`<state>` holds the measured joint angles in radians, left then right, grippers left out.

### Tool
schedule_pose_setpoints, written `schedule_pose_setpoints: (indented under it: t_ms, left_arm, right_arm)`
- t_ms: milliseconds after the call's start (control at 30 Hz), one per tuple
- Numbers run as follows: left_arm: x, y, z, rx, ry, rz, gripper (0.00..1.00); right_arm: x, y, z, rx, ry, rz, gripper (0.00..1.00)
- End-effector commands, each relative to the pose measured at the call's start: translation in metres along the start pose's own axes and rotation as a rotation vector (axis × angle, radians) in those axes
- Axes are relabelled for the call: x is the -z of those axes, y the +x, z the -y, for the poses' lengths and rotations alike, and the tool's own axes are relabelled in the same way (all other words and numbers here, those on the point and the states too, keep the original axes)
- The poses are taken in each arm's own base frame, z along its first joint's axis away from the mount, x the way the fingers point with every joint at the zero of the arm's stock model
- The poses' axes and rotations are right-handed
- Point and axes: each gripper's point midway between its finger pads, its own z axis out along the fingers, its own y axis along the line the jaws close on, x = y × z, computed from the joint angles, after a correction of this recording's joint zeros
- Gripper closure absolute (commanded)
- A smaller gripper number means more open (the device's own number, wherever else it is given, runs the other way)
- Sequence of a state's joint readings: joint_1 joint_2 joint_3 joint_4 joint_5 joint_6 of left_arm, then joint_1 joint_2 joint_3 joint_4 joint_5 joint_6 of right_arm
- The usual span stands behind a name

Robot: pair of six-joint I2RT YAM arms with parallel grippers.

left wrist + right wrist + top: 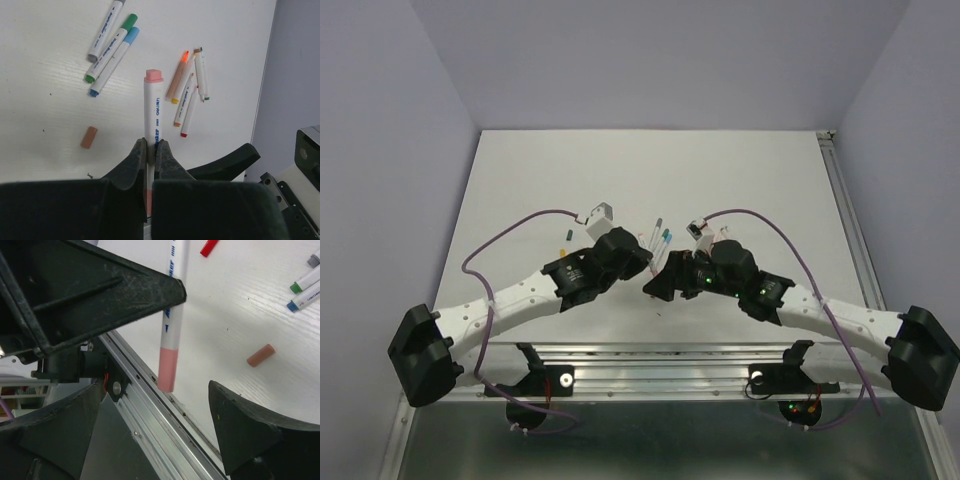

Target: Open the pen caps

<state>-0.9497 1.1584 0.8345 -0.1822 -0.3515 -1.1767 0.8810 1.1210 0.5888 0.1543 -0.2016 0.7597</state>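
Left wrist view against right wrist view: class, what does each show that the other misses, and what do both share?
Only the left wrist view shows the thin orange-tipped uncapped pen and how the black left gripper clamps the white-barrelled pink pen. Only the right wrist view shows the silver metal rail and the black right gripper open around that pen's pink lower end. Both show the held pen, the loose salmon plastic cap on the white table, and the green-ended pen beside the blue-ended pen.
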Motion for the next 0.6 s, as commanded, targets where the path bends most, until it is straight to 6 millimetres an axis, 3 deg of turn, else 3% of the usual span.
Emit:
schedule_pose_setpoints:
  t_ms: [0, 333, 567]
  left_arm:
    - [-0.001, -0.002, 0.023, 0.006, 0.066, 0.018, 1.00]
    - [-0.005, 0.009, 0.064, -0.036, 0.216, -0.033, 1.00]
    - [-0.005, 0.016, 0.078, -0.053, 0.270, -0.059, 1.00]
  right_arm:
    - [0.001, -0.037, -0.024, -0.013, -0.011, 0.122, 0.09]
    - [0.016, -0.036, -0.007, -0.056, 0.099, 0.128, 0.26]
    - [0.021, -0.036, -0.004, -0.068, 0.126, 0.133, 0.42]
